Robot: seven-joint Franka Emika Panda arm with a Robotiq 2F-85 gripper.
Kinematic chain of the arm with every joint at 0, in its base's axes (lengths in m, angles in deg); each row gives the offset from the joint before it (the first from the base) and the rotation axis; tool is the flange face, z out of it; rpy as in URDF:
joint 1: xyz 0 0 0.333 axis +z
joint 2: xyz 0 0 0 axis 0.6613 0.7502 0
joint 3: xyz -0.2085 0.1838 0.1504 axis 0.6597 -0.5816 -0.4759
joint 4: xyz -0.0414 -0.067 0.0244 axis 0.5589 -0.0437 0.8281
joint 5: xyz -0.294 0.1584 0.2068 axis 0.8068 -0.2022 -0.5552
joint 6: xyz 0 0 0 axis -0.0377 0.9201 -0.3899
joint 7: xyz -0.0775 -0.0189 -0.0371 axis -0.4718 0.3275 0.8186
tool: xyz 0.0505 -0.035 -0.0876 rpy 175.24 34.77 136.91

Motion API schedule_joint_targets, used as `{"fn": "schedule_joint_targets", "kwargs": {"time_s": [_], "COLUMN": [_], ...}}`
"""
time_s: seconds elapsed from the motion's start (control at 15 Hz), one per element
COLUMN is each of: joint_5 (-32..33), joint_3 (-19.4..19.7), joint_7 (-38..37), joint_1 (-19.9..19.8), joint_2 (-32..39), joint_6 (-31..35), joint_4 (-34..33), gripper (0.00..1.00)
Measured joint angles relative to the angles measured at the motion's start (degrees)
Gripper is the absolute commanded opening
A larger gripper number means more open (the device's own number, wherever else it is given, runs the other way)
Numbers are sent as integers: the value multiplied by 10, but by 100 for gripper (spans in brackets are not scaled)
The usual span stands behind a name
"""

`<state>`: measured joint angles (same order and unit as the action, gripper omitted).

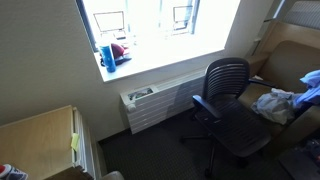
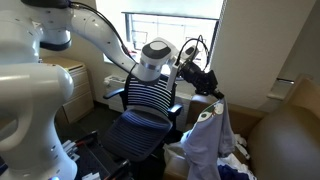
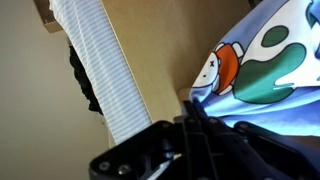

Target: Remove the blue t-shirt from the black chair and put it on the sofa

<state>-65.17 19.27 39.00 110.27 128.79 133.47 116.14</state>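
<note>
Dim carpeted room, with a bright window [image 1: 150,25] at twelve o'clock in an exterior view and a white slatted radiator [image 1: 160,102] beneath it. A tan upholstered sofa [image 2: 288,140] fills the four o'clock corner. The white robot arm [image 2: 90,35] reaches in from ten o'clock, passing over the black mesh office chair [image 2: 146,98], which stands near the middle of the floor.

The light blue t-shirt with a cartoon print [image 2: 210,140] is off the chair. It hangs at the chair's three o'clock, over the sofa; whether its hem touches the sofa cannot be told. The black gripper [image 2: 210,88] sits at the shirt's twelve o'clock. In the wrist view its fingers [image 3: 190,125] are pressed close together, pinching a fold of the cloth.
</note>
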Motion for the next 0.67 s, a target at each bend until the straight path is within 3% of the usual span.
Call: {"fn": "schedule_joint_targets", "kwargs": {"time_s": [0.67], "joint_5": [2], "joint_3": [-6], "joint_7": [11], "joint_1": [0], "joint_2": [0], "joint_6": [2], "joint_4": [0], "gripper": [1]}}
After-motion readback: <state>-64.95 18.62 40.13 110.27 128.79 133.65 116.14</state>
